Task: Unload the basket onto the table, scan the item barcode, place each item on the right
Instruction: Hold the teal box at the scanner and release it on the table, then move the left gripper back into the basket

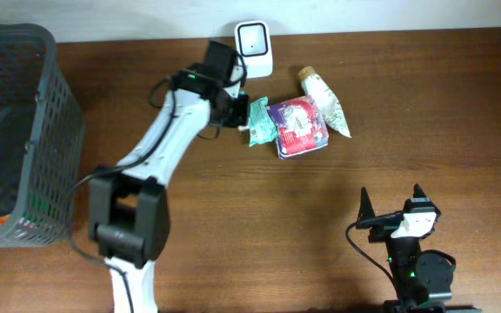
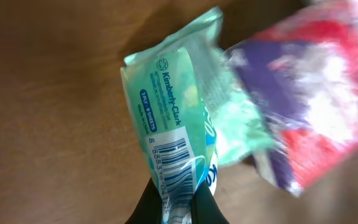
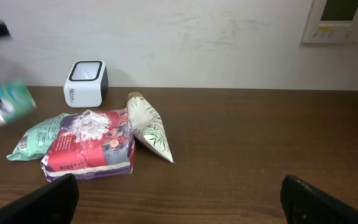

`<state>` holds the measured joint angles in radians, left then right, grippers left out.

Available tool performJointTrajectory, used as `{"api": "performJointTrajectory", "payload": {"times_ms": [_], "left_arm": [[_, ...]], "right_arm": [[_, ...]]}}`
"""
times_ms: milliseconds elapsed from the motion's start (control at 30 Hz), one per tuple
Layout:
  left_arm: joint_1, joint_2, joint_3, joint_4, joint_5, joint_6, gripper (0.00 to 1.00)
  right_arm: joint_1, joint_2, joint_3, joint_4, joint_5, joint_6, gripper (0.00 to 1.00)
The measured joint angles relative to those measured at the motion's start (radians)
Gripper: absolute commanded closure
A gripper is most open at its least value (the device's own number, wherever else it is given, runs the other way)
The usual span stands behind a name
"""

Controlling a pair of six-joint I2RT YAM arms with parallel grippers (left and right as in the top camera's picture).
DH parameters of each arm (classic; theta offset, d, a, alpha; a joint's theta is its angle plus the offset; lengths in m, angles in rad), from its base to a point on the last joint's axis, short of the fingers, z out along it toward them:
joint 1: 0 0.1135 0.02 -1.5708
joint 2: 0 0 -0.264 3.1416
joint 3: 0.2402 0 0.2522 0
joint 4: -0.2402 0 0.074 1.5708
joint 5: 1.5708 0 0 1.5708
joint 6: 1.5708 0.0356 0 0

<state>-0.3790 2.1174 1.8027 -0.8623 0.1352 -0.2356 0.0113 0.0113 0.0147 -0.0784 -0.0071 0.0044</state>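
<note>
1. Grey basket (image 1: 24, 130) sits at the tabletop's left edge.
2. Left gripper (image 2: 176, 206) is clamped on the green tissue pack (image 2: 166, 130), barcode towards its wrist camera, near the far edge by the white scanner (image 1: 255, 48).
3. Right gripper (image 1: 391, 204) is wide open and empty, near the front edge.

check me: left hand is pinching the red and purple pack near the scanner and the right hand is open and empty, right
Not the red and purple pack: the left hand is pinching the green tissue pack, as the left wrist view shows. It is near the scanner, and the right hand is open and empty.
</note>
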Motion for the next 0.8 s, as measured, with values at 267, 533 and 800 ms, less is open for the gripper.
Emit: {"api": "performJointTrajectory", "payload": {"times_ms": [267, 533, 800], "left_arm": [[-0.005, 0.123, -0.005, 0.116, -0.11, -0.166, 0.73], [0.01, 0.143, 0.097, -0.034, -0.109, -0.097, 0.01], [0.106, 0.154, 0.82, -0.609, -0.11, -0.07, 0.01]], "right_arm": [[0.0, 0.0, 0.0, 0.0, 0.0, 0.0, 0.02], [0.0, 0.0, 0.0, 0.0, 0.0, 0.0, 0.01], [0.0, 0.001, 0.0, 0.0, 0.0, -0.001, 0.01]]}}
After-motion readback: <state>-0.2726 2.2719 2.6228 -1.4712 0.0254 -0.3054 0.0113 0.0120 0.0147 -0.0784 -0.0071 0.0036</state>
